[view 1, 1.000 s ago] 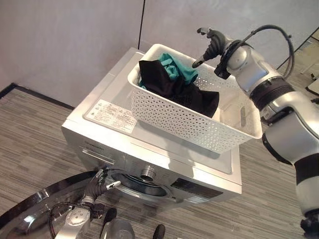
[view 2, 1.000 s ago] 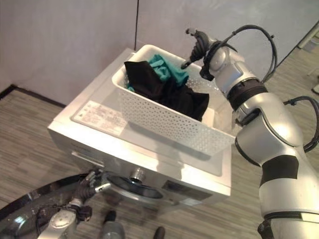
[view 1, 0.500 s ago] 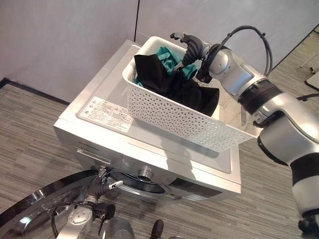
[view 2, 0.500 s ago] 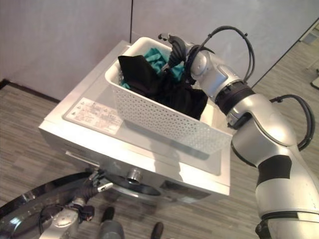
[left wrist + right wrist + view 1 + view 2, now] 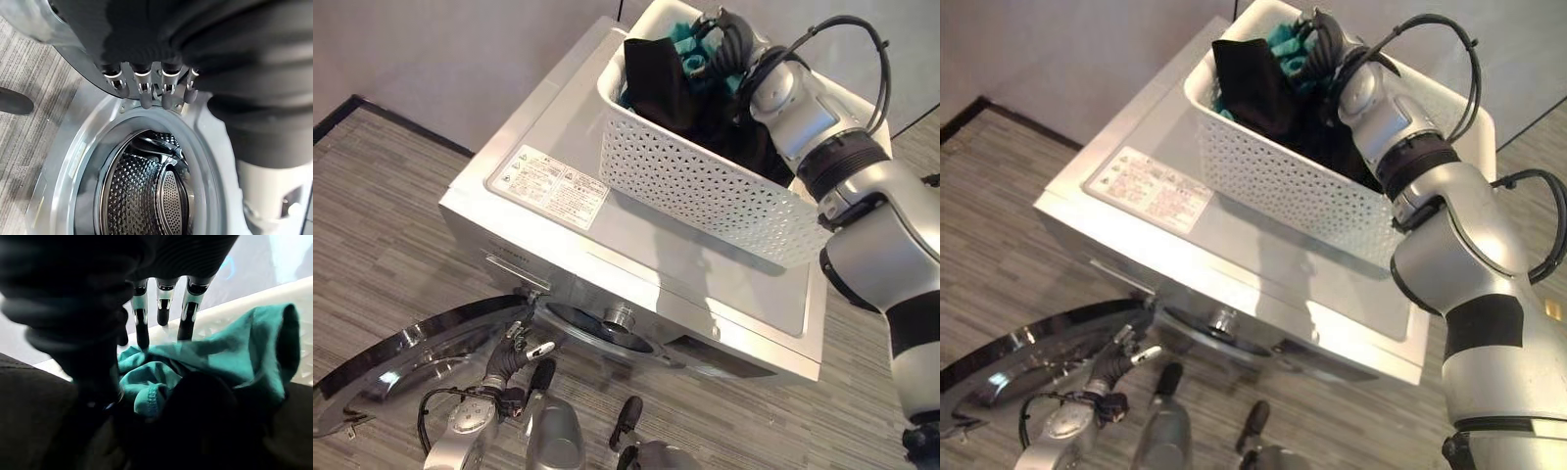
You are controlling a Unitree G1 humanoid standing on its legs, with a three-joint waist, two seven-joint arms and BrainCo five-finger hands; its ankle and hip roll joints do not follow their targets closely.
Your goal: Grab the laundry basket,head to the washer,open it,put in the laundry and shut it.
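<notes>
My right hand [image 5: 1317, 44] reaches into the basket [image 5: 705, 171], fingers [image 5: 142, 328] straight over the teal cloth [image 5: 205, 362], seemingly touching it. My left hand [image 5: 514, 352] hangs relaxed by the open washer [image 5: 607, 245].

white laundry basket [image 5: 705, 176] sits atop washer [image 5: 607, 255].

The two eye views look steeply down from the robot's head, side by side, on the same scene: the washer [image 5: 636, 245] with the basket [image 5: 705, 176] on top, the open door [image 5: 421, 352] and the floor [image 5: 382, 225]. The left wrist view looks from very close along the left hand [image 5: 146, 90] into the drum [image 5: 142, 196]. The right wrist view looks from very close along the right hand [image 5: 161, 308], down into the basket, at teal cloth [image 5: 220, 357] and black cloth [image 5: 44, 406].
</notes>
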